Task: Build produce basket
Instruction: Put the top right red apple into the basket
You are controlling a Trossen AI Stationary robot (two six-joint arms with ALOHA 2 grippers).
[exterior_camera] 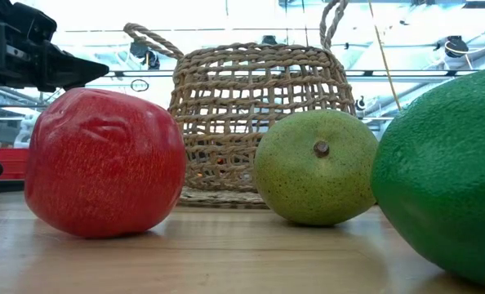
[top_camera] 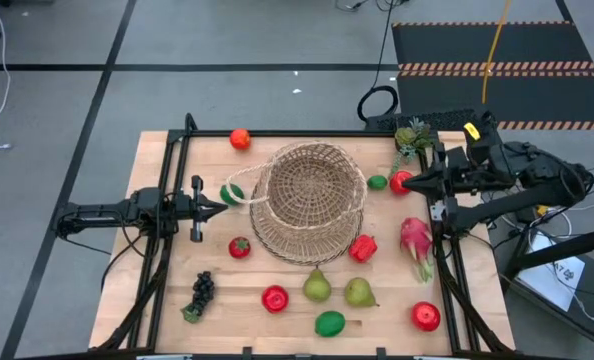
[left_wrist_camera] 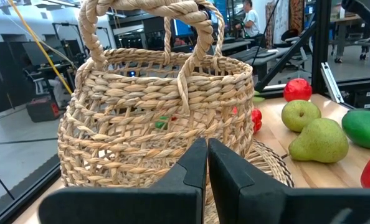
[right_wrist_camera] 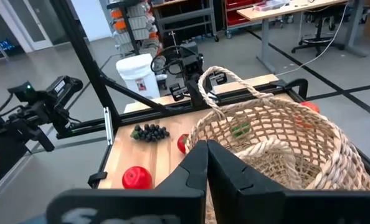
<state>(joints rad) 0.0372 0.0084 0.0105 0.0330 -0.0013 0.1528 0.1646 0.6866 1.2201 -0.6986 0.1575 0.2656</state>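
Observation:
The tan woven basket (top_camera: 309, 196) stands upright at the table's middle, on a flat woven disc (top_camera: 302, 245), and holds nothing I can see. Produce lies loose around it: dark grapes (top_camera: 203, 290), two green pears (top_camera: 317, 287) (top_camera: 358, 292), a lime (top_camera: 329, 323), a pink dragon fruit (top_camera: 415, 245) and red fruits (top_camera: 275, 298) (top_camera: 425, 316). My left gripper (top_camera: 222, 208) is shut and level, just left of the basket. My right gripper (top_camera: 409, 180) is shut and raised above the table, right of the basket, over a red fruit (top_camera: 400, 184).
A red fruit (top_camera: 239, 138) lies at the far left. A pineapple-like piece (top_camera: 409, 137) and a small lime (top_camera: 377, 182) lie at the far right. A red pepper (top_camera: 363, 247) and a small red fruit (top_camera: 239, 247) sit close to the basket's near side. Black frame rails edge both table sides.

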